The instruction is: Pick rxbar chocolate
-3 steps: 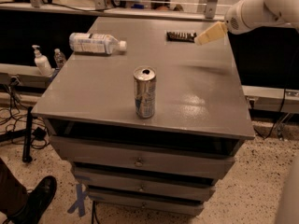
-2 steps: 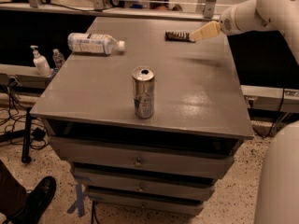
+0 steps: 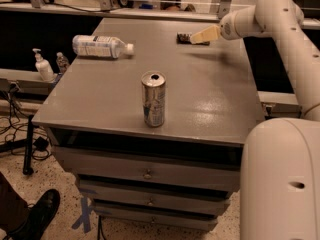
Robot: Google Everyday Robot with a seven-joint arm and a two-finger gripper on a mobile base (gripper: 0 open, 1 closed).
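Observation:
The rxbar chocolate [image 3: 183,37] is a small flat dark bar lying at the far right of the grey table top [image 3: 200,99]. Only its left end and a strip of its lower right edge show. My gripper [image 3: 196,38], with pale cream fingers [image 3: 205,34], reaches in from the right on the white arm and sits right over the bar's right part, covering most of it. I cannot tell whether it touches the bar.
A silver-blue drink can [image 3: 153,99] stands upright near the table's front middle. A clear plastic bottle [image 3: 101,46] lies on its side at the far left. My white arm [image 3: 285,39] and base [image 3: 280,179] fill the right side. Drawers [image 3: 147,173] sit below the top.
The gripper has moved left and down toward the bar, now covering most of its right part. The can and bottle have not moved.

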